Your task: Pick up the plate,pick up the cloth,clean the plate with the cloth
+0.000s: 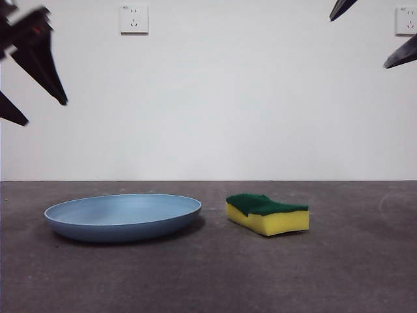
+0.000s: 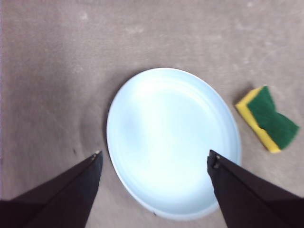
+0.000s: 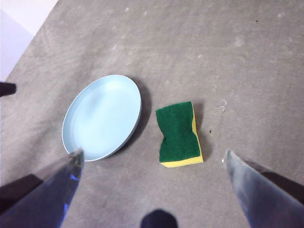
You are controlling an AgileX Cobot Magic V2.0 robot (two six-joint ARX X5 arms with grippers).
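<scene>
The plate [image 1: 122, 216] lies flat on the grey counter [image 1: 352, 267], with the cloth [image 1: 267, 214] (a yellow sponge, green scouring face up) just beside it and not touching. The left end effector [image 2: 154, 159] hangs above the plate, jaws spread wide and holding nothing. The right end effector [image 3: 152, 159] hangs higher, off to the right of the cloth, its jaws also wide apart and empty. Both show in the front view only as dark tips at the upper corners.
</scene>
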